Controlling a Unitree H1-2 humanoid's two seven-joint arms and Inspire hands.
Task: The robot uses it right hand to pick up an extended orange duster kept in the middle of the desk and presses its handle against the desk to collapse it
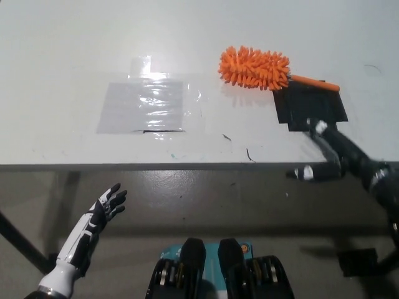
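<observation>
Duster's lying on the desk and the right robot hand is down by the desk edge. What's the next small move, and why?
Probably draw the right robot hand further back from the orange duster. It holds nothing, fingers apart, at the desk front edge, while the duster lies free, its handle over the black patch. The left robot hand rests low, open.
</observation>
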